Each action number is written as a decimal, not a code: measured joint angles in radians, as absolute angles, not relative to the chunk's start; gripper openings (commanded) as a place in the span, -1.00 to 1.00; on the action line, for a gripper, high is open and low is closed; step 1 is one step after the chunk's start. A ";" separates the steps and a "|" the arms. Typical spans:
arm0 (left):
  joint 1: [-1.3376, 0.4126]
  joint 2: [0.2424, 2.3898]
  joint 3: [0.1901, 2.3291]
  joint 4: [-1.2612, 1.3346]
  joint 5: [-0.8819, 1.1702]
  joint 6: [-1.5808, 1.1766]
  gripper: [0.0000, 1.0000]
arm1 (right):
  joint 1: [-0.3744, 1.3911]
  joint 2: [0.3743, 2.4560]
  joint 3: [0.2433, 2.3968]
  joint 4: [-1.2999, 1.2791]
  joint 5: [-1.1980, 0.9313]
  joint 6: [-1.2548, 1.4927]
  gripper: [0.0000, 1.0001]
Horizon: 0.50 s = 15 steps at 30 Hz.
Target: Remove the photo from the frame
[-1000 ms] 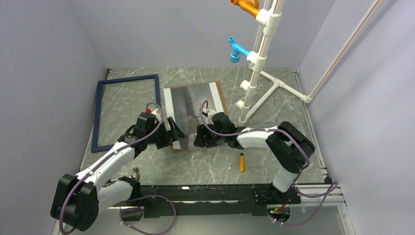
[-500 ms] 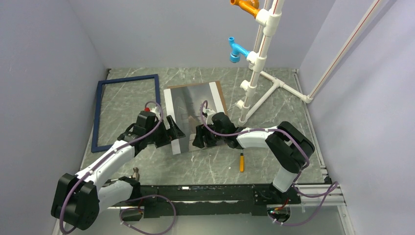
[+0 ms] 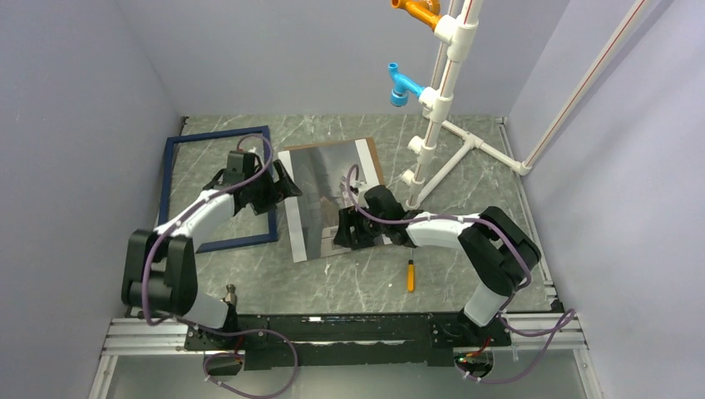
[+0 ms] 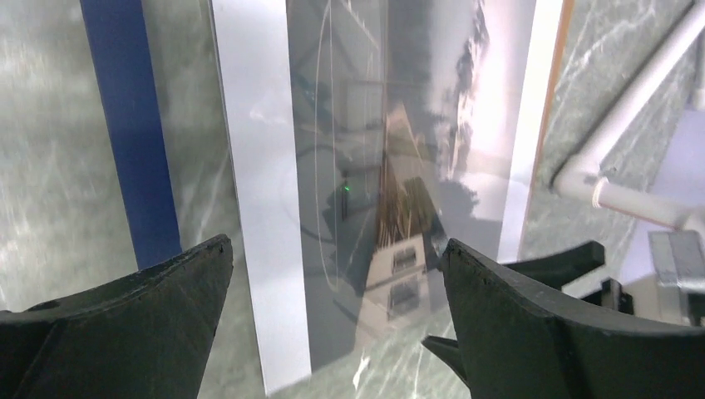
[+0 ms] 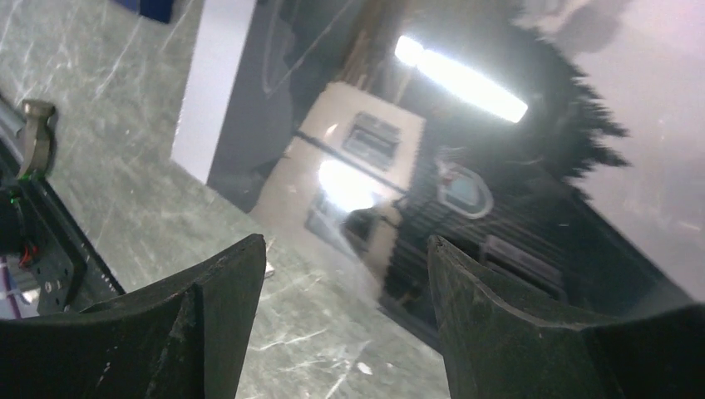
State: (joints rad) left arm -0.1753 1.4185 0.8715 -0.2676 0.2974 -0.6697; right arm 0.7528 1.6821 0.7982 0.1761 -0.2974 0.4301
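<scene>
Lower centre of the top view: the right gripper [image 3: 347, 235] stands with jaws parted over the near short edge of the photo [image 3: 320, 187], holding nothing. The photo lies flat mid-table, out of the frame [image 3: 217, 133], which sits just beside it at left, a strip of table between. The left gripper [image 4: 337, 245] hovers spread wide above the photo's left half, empty.

Judgement: light, stiff board; glossy face likely slippery and easily marked. Pinch an edge where brown backing shows.
</scene>
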 measured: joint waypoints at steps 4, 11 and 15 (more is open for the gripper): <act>-0.171 1.571 0.997 -0.270 0.265 -0.628 0.99 | 0.695 1.681 0.816 0.126 -0.286 0.426 0.41; -0.172 1.777 1.148 -0.260 0.221 -0.612 0.99 | 0.633 1.690 0.827 0.107 -0.266 0.411 0.40; -0.172 1.837 1.186 -0.255 0.202 -0.612 0.99 | 0.628 1.699 0.830 0.123 -0.269 0.411 0.39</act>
